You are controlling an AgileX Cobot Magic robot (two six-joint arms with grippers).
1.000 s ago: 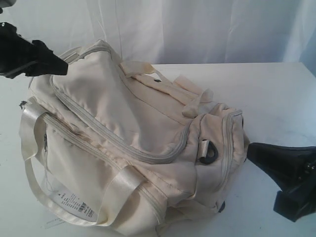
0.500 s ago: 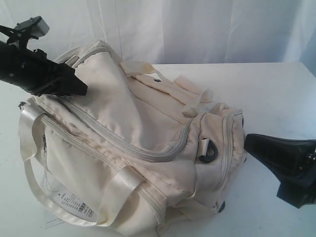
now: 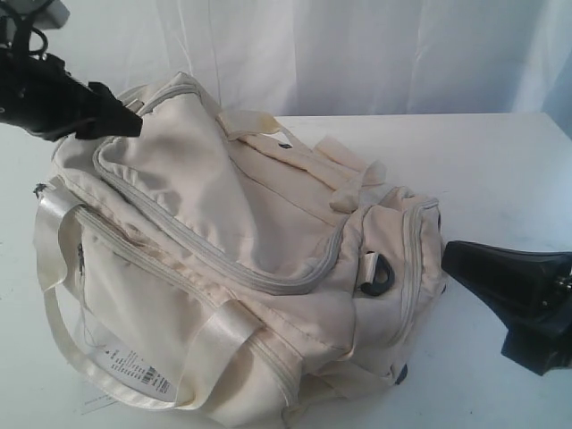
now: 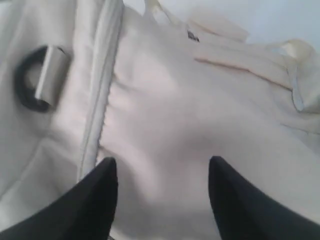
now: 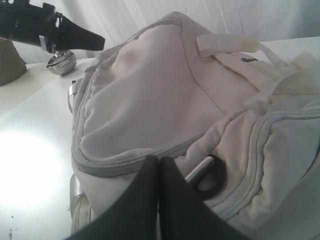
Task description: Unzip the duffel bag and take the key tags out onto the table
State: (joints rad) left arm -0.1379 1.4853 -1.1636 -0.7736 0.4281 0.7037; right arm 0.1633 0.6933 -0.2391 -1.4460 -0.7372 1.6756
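The cream-white duffel bag [image 3: 241, 259] lies on its side on the white table [image 3: 500, 170]. Its long pale grey zipper [image 3: 179, 237] looks closed, and the key tags are hidden. My left gripper [image 3: 125, 123] is at the bag's upper far corner. In the left wrist view this gripper [image 4: 162, 162] is open, with bare bag fabric [image 4: 190, 115] past the fingertips and the zipper [image 4: 102, 95] beside one finger. My right gripper [image 3: 451, 259] is shut with nothing in it. It sits just off the bag's end by the black D-ring [image 3: 377, 275]. In the right wrist view its tips [image 5: 159, 160] are close to the D-ring [image 5: 207, 176].
White curtains [image 3: 357, 54] hang behind the table. A shiny cream strap [image 3: 63, 295] and a white barcode label [image 3: 134, 368] lie at the bag's front left. In the right wrist view, a small round metal object [image 5: 61, 62] and a grey lump [image 5: 7, 62] sit beyond the bag.
Half a second ago my left gripper was lower, pressing into the bag's top. It has since drawn back up and left, and the fabric has risen. The right gripper has barely moved.
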